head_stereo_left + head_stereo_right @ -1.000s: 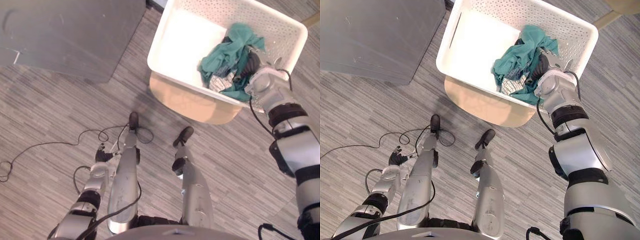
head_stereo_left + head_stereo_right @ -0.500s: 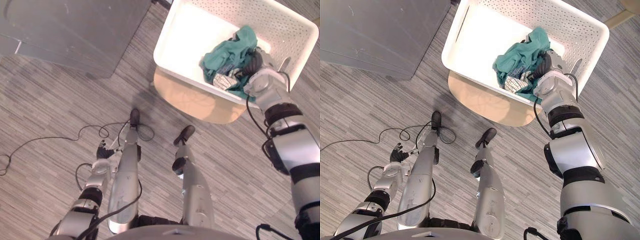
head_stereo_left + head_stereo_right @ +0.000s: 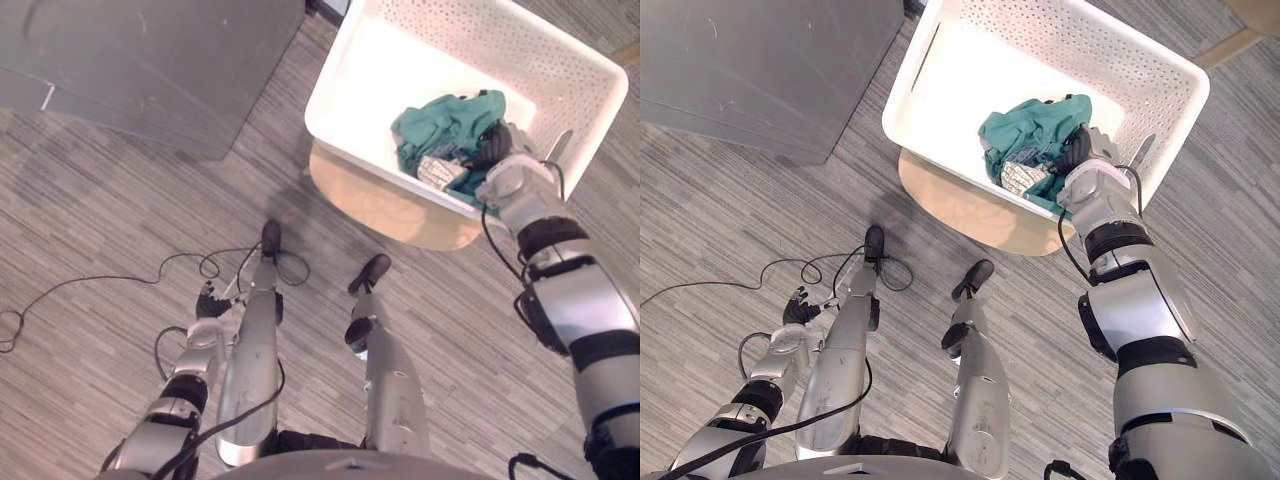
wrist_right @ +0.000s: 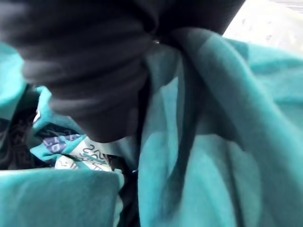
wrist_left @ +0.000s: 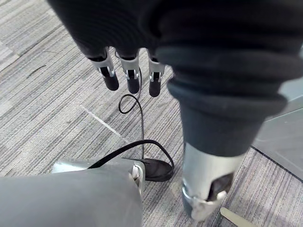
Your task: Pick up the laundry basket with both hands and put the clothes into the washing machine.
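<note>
A white perforated laundry basket (image 3: 338, 118) rests on a round tan stand (image 3: 400, 212) ahead of me on the right. A heap of teal clothes (image 3: 447, 122) with a patterned piece lies in its near right part. My right hand (image 3: 1076, 153) reaches over the near rim into the heap. Its dark cover (image 4: 85, 61) is pressed into the teal cloth (image 4: 213, 142), which bunches in folds around the curled, buried fingers. My left hand (image 3: 207, 301) hangs low by my left side over the floor, with its fingers (image 5: 130, 78) straight and nothing in them.
A large grey cabinet-like body (image 3: 150, 60) stands at the upper left, close to the basket's left corner. Striped grey flooring (image 3: 90, 230) surrounds the stand. A pale wooden leg (image 3: 1225, 40) shows past the basket at the upper right.
My right hand's fingers have curled into the teal clothes, and the heap has sunk and been drawn towards the hand. The left hand stays as before.
</note>
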Tool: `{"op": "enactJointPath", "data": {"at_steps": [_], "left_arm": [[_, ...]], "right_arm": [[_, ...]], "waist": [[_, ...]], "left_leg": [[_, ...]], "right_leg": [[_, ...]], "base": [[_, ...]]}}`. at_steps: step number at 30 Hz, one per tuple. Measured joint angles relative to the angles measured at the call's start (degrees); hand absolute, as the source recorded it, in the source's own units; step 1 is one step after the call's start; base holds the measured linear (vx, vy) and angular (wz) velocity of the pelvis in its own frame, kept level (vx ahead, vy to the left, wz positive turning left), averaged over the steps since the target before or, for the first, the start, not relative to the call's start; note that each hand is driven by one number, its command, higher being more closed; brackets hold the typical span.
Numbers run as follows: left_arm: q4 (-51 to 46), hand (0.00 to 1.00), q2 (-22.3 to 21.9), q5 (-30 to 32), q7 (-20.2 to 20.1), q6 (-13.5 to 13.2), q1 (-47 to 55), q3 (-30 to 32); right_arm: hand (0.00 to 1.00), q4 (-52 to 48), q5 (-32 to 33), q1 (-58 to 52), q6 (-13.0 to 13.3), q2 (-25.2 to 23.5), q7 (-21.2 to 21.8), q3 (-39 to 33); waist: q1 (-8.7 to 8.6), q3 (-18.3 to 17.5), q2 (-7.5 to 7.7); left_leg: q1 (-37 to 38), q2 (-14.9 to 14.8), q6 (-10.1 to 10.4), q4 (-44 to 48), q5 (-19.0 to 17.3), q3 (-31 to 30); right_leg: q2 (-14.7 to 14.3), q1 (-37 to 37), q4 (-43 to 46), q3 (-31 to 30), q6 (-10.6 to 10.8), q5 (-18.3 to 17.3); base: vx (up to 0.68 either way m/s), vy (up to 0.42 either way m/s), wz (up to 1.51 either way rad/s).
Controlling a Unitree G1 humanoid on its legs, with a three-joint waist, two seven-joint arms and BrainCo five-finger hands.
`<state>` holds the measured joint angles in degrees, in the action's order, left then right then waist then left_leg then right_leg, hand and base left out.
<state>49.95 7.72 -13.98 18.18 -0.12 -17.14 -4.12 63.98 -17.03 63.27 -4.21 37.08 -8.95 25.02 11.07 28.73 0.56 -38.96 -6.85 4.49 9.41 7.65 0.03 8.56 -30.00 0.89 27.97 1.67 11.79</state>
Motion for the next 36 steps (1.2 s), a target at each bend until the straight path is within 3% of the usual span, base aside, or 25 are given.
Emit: {"op": "enactJointPath", "data": {"at_steps": [5, 8, 12, 16, 21, 32, 34, 36], "left_arm": [[0.02, 0.00, -0.66, -1.13, 0.19, -0.01, -0.09, -0.43], [0.31, 0.00, -1.48, -1.63, 0.20, 0.07, -0.06, -0.40], [1.28, 0.00, -2.58, -1.62, 0.18, 0.45, 0.16, 0.00], [1.30, 0.00, -2.64, -1.58, 0.14, 1.46, 1.17, 0.41], [1.19, 0.00, -2.67, -1.45, -0.17, 2.27, 2.37, 0.67], [-2.12, 0.00, -2.05, 2.69, -2.20, 4.11, 8.39, 0.64], [-2.41, 0.00, -2.05, 3.42, -2.38, 4.41, 9.33, 0.64], [-2.96, 0.00, -2.04, 4.88, -2.38, 4.69, 11.37, 0.63]], "right_arm": [[1.00, -0.13, 10.82, -1.39, 0.12, -1.14, -2.37, -6.66], [1.00, -1.03, 21.60, -3.04, 0.29, -3.30, -4.92, -14.90], [1.00, -8.66, 34.99, -7.49, 2.27, -8.02, -7.26, -23.32], [1.00, -14.15, 42.64, -9.82, 4.58, -10.93, -8.82, -27.63], [1.00, -18.83, 48.63, -13.24, 5.62, -13.99, -8.73, -29.12], [1.00, -39.63, 54.07, -27.39, 7.05, -23.54, -8.48, -29.79], [1.00, -43.18, 55.17, -30.00, 7.65, -24.94, -8.20, -29.74], [1.00, -46.91, 55.56, -34.25, 7.88, -27.33, -7.67, -29.47]], "waist": [[-0.06, -0.19, -0.35], [-0.26, -0.49, -0.90], [-1.06, -0.78, -1.40], [-1.85, -1.21, -1.71], [-2.40, -1.27, -1.72], [-5.06, -1.43, -1.89], [-5.44, -1.78, -2.18], [-6.07, -4.51, -2.32]], "left_leg": [[0.29, 0.07, 0.01, -0.66, 0.87, 0.02], [0.82, 0.18, -0.02, -0.83, 1.38, 0.25], [3.30, 0.15, 0.02, -2.48, 1.44, 0.88], [5.93, 0.16, 0.14, -4.84, 2.01, 1.79], [9.61, 0.21, 0.07, -7.18, 3.00, 2.81], [19.79, 1.81, 0.41, -11.74, 3.69, 4.27], [21.35, 2.24, 0.36, -11.86, 3.45, 4.43], [22.66, 2.62, 0.34, -12.66, 3.29, 4.50]], "right_leg": [[0.03, 0.01, -0.02, 0.02, -0.03, 0.11], [0.16, 0.28, -0.09, -0.25, 0.00, 0.32], [0.20, 1.49, -0.15, -0.85, 0.00, 0.37], [0.39, 2.26, 0.14, -1.78, 0.01, 0.35], [0.61, 4.22, 0.62, -2.37, 0.20, 0.04], [4.88, 7.22, 11.24, -4.00, 1.54, -6.40], [5.69, 7.98, 12.83, -4.20, 2.05, -7.63], [6.30, 8.49, 13.96, -4.30, 2.60, -8.75]], "base": [[0.00, 0.000, 0.00], [0.00, 0.009, -0.04], [0.00, 0.008, -0.06], [-0.01, -0.003, -0.07], [0.00, -0.008, -0.04], [0.00, -0.014, 0.02], [0.02, -0.009, 0.02], [0.05, -0.035, 0.04]]}}
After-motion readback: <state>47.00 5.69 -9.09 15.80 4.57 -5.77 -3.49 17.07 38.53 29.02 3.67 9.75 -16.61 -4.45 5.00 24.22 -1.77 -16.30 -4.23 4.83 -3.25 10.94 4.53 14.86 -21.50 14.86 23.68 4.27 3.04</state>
